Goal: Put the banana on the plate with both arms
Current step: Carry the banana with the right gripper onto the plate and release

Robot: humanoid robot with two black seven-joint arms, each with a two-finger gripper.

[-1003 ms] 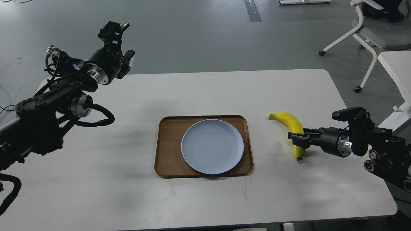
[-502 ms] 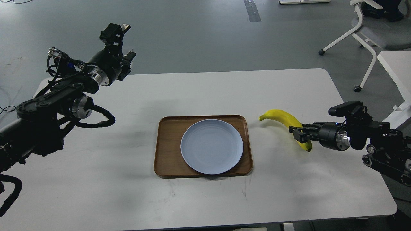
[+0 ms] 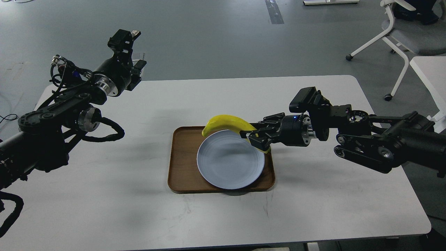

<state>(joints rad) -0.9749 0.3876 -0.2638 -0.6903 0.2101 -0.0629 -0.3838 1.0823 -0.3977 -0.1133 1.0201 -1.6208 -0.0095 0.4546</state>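
Note:
The yellow banana (image 3: 226, 122) hangs in the air over the far edge of the pale blue plate (image 3: 228, 165), held near its right end. My right gripper (image 3: 257, 137) is shut on the banana, above the plate's far right rim. The plate lies on a brown wooden tray (image 3: 179, 164) in the middle of the white table. My left gripper (image 3: 130, 52) is raised high over the table's far left corner, well away from the plate; its fingers stand apart and hold nothing.
The white table (image 3: 313, 209) has bare surface left, right and in front of the tray. A white office chair (image 3: 400, 35) and another white table (image 3: 430, 76) stand beyond the right side, off the table.
My right gripper has lifted the banana off the table at the right and carried it left, over the plate's far edge. The left arm has barely moved.

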